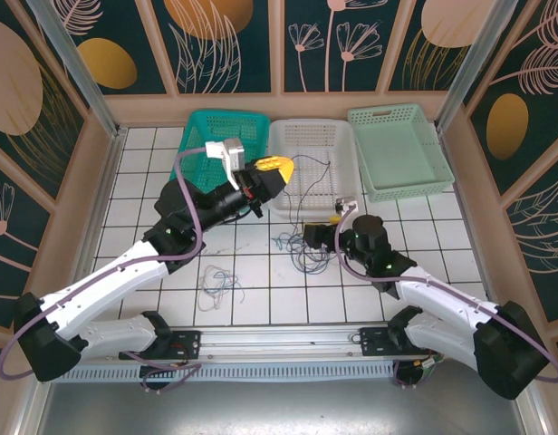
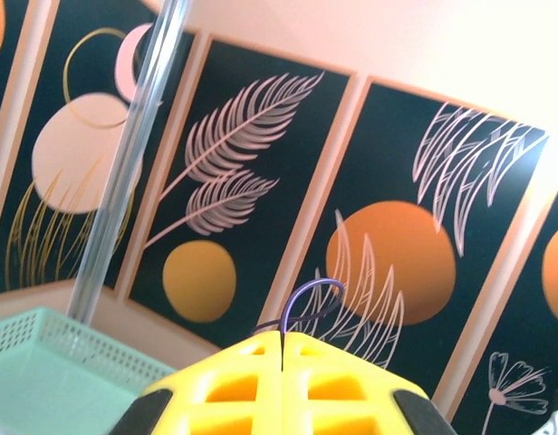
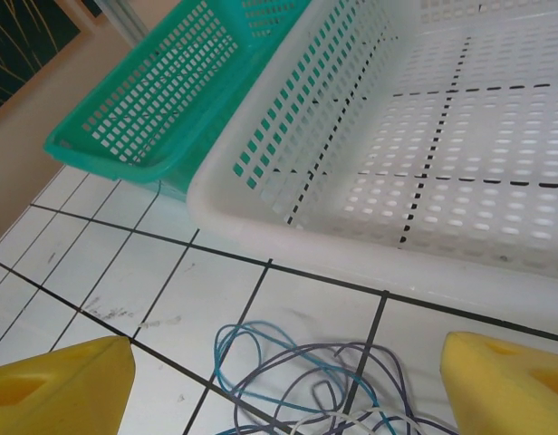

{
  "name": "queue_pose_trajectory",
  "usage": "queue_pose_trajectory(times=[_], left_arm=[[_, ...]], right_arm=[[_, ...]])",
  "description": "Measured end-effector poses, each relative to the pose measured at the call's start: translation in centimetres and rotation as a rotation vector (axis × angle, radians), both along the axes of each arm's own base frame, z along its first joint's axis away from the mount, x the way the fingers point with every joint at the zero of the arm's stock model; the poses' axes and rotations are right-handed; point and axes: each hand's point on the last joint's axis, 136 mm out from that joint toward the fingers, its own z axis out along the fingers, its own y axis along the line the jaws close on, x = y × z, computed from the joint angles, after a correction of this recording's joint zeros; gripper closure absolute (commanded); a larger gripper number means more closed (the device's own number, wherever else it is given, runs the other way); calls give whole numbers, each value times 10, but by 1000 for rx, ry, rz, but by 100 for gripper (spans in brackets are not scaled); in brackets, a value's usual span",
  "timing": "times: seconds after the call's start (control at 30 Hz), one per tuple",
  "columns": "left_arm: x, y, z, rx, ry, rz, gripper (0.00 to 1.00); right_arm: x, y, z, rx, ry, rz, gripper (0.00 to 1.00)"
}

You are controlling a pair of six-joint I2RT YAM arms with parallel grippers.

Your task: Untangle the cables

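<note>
Top external view: mounted high behind the arm bases, looking down on the entire tiled table point(image 1: 261, 290). Left wrist view: elevated, angled upward over the left gripper point(image 2: 281, 362) toward distant wall panels point(image 2: 388, 263); the pale green basket point(image 2: 52, 353) corner is shared with the top view. Right wrist view: low, close to the tiles, facing the white basket point(image 3: 424, 136) and teal basket point(image 3: 152, 109) — both also seen from above.

Yellow fingers point(image 3: 54, 388), blue-grey cables point(image 3: 302, 376); white basket point(image 3: 288, 237)
</note>
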Motion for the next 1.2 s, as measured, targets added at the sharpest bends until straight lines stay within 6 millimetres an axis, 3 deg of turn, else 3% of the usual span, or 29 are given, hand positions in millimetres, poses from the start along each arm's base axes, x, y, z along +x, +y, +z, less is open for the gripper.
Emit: queue_pose_trajectory(times=[0.1, 0.4, 0.57, 0.83, 1.07, 1.2], left_arm=[[-4, 0, 10, -17, -24, -19, 100], [-7, -5, 10, -16, -26, -52, 100], [-11, -1, 30, -44, -55, -55, 100], [-22, 13, 67, -78, -125, -36, 100], [-33, 33, 89, -88, -169, 7, 100], [-41, 42, 105, -114, -199, 18, 100]], right_arm=[[0, 2, -6, -4, 24, 4, 13], [-10, 11, -66, -83, 213, 38, 14], [-13, 3, -88, -131, 283, 3, 21], [-17, -20, -130, -212, 449, -106, 49], [-5, -46, -134, -182, 501, -234, 71], [-4, -50, -136, -187, 510, -252, 74]])
